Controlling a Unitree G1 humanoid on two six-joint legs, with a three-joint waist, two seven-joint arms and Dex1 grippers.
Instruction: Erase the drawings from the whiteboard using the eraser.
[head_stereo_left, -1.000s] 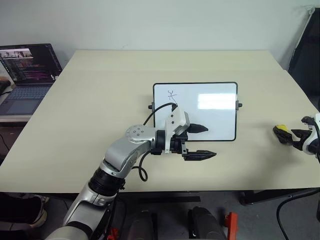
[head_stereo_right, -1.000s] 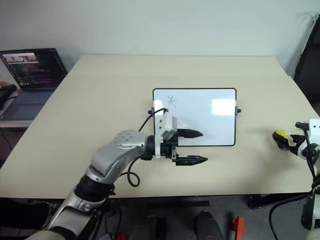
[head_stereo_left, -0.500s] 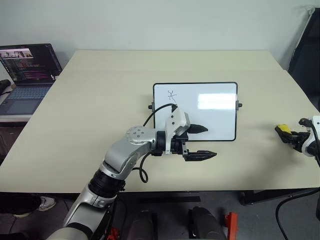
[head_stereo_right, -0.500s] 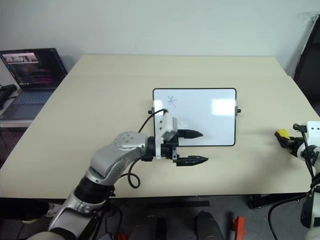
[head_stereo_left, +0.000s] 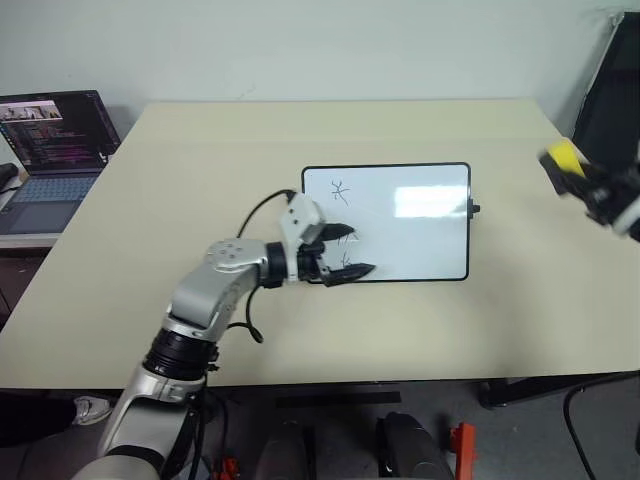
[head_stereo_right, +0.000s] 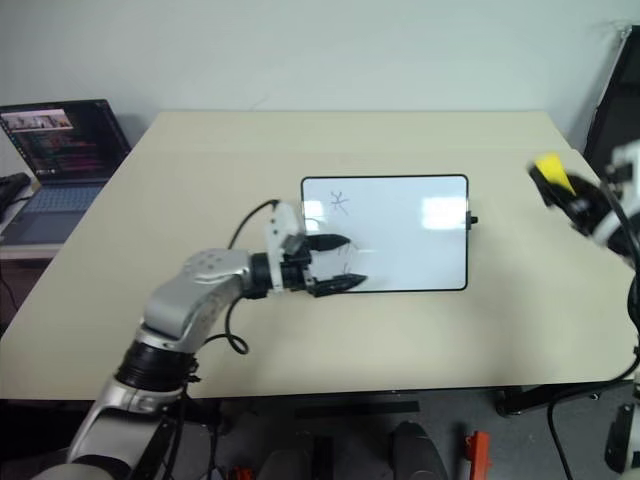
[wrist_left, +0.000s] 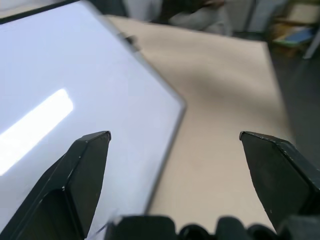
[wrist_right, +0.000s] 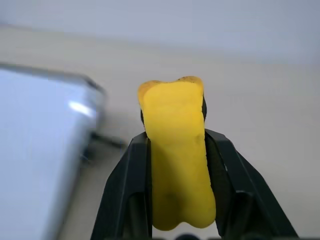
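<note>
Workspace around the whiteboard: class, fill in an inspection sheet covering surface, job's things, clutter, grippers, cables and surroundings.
Surface: beige table, mostly bare.
Job's things: whiteboard lies flat mid-table; one drawing near its far left corner, another partly hidden at the left gripper; eraser held off the table at the right.
Clutter: nothing seen.
Grippers: left gripper open over the whiteboard's near left part; right gripper shut on the eraser.
Cables: black cable loops from the left wrist.
Surroundings: open laptop beside the table's left edge; pale wall behind.
</note>
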